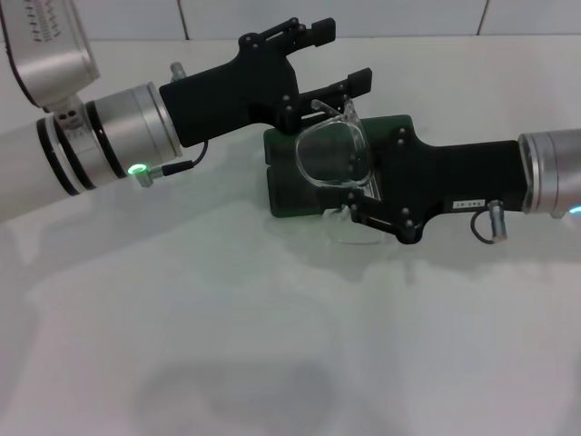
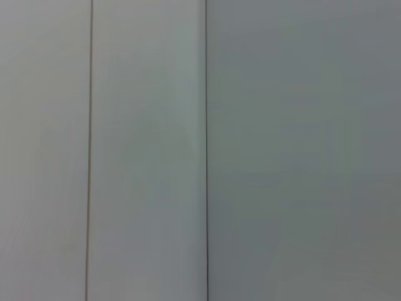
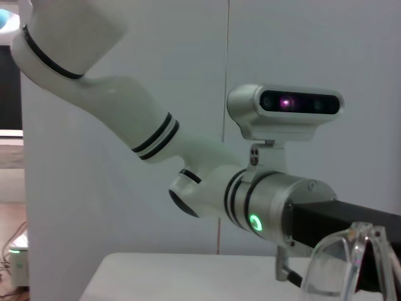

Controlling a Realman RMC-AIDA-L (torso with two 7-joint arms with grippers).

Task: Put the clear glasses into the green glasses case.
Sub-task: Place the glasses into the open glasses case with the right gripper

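On your left in the head view, the left gripper (image 1: 331, 62) hovers with its fingers spread apart, holding nothing, the near finger just beside the clear glasses (image 1: 332, 152). Those glasses stand tilted above the green glasses case (image 1: 289, 177), which lies on the white table (image 1: 272, 345). To the right, the right gripper (image 1: 359, 204) is clamped on the glasses' frame. The right wrist view adds the left arm's wrist camera (image 3: 285, 111) behind the lens; the left wrist view shows only a pale wall (image 2: 282, 150).

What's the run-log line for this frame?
phase: glasses over case | right tool: shut on clear glasses above green glasses case | left tool: open, beside glasses | not yet placed
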